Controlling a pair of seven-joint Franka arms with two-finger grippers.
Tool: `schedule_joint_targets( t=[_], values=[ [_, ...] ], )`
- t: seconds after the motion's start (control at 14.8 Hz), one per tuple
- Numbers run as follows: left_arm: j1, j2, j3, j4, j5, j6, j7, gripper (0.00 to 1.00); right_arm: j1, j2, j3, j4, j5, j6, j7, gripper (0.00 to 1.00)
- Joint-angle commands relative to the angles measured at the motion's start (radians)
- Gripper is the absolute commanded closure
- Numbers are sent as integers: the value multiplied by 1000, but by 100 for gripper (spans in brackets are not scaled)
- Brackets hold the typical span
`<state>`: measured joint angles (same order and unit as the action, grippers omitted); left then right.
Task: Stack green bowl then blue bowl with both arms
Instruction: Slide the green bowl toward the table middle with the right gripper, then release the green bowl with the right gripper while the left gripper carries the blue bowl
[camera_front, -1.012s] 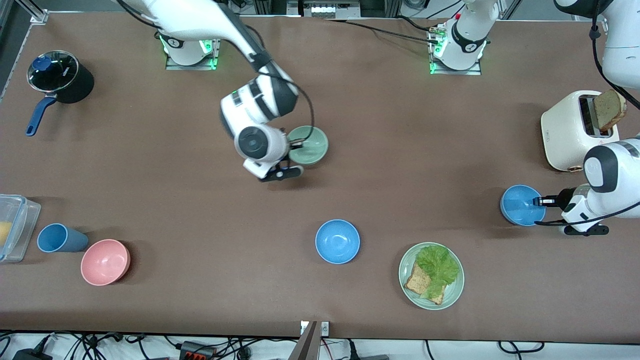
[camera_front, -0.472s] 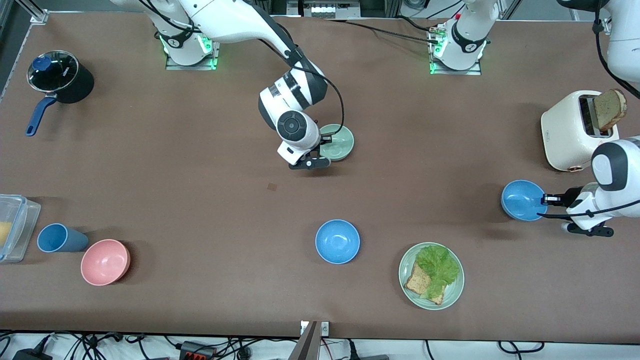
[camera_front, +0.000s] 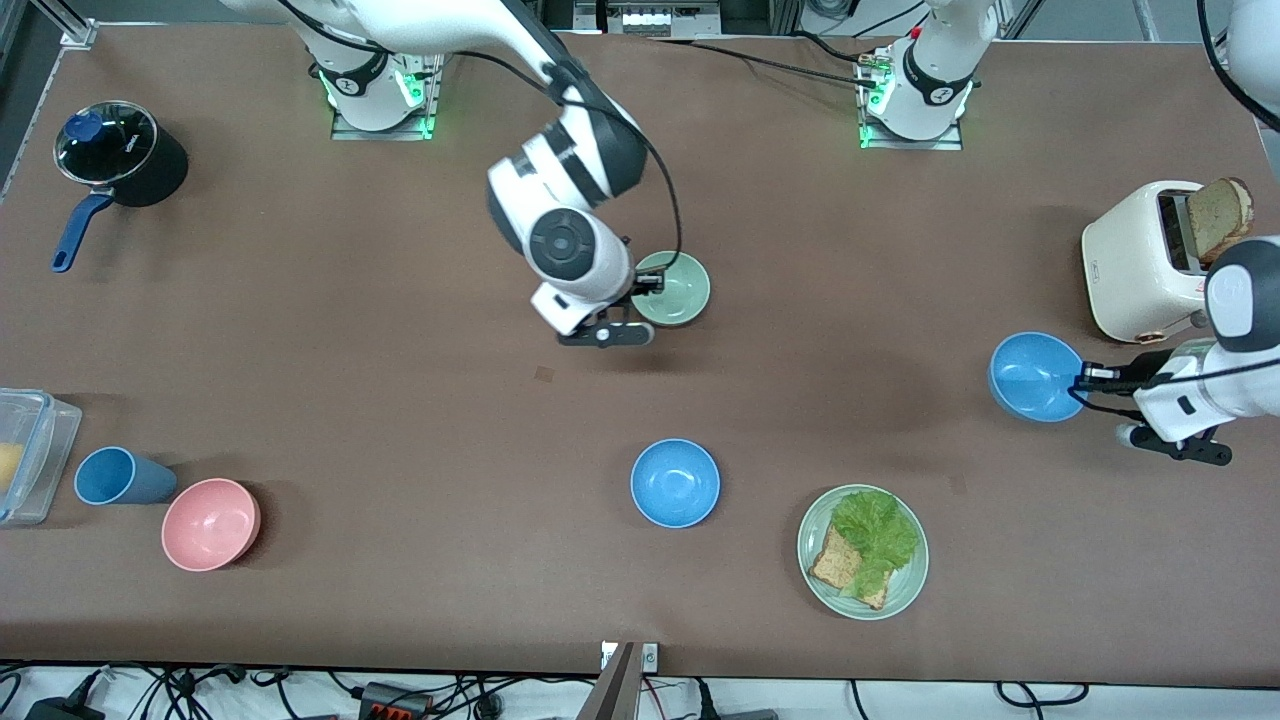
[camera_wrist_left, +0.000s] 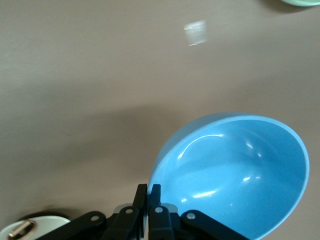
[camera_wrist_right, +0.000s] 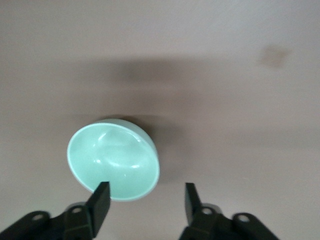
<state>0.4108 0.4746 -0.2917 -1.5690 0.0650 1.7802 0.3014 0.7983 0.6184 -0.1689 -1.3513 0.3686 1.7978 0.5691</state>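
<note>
The surface (camera_front: 400, 400) looks like matte brown sheet, smooth with barely any glare. The green bowl (camera_wrist_right: 114, 159) is smooth and shows soft highlights inside up close, so a bit of sheen, probably plastic. The blue bowl (camera_wrist_left: 235, 172) in the left gripper (camera_wrist_left: 148, 207) is shinier, with clear glints on the inner wall. Both grippers' fingers are matte black, hard-looking, with small bright metal pins. The arm shells (camera_front: 560, 240) are glossy white plastic with dark grey bands.
</note>
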Motion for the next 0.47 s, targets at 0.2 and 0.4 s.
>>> schedule_joint_targets(
  t=[0.2, 0.4],
  values=[
    [16, -119, -274, 1, -34, -125, -386, 98, -8, -46, -243, 138, -16, -155, -5, 0],
    [-26, -94, -404, 1, -36, -110, -682, 97, -10, -86, -346, 138, -22, -159, -18, 0]
  ],
)
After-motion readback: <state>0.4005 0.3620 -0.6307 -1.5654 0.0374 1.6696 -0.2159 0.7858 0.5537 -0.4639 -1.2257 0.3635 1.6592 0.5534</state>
